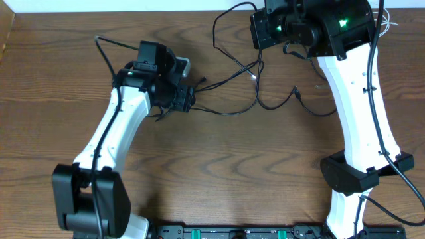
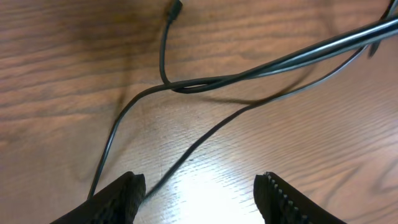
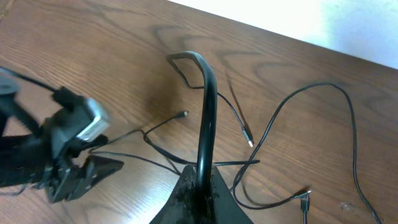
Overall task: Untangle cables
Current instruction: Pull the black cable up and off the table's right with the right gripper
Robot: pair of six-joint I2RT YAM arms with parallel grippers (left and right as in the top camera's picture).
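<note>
Thin black cables (image 1: 232,109) lie looped and crossed on the wooden table between the arms, with plug ends (image 1: 297,91). My right gripper (image 3: 202,186) is shut on a black cable (image 3: 205,118) and holds a bent loop of it up off the table; overhead it is at the back (image 1: 260,32). My left gripper (image 2: 202,198) is open and empty, low over the table, with two black cables (image 2: 205,84) crossing just ahead and one strand running by its left finger. Overhead it sits left of the tangle (image 1: 192,99). A thin white cord (image 1: 390,21) shows at the far right.
The table's back edge meets a white wall (image 3: 298,18). The right arm's white link (image 1: 358,99) stands over the right side of the table. The left arm (image 1: 116,133) reaches in from the front left. My left gripper also shows in the right wrist view (image 3: 84,177).
</note>
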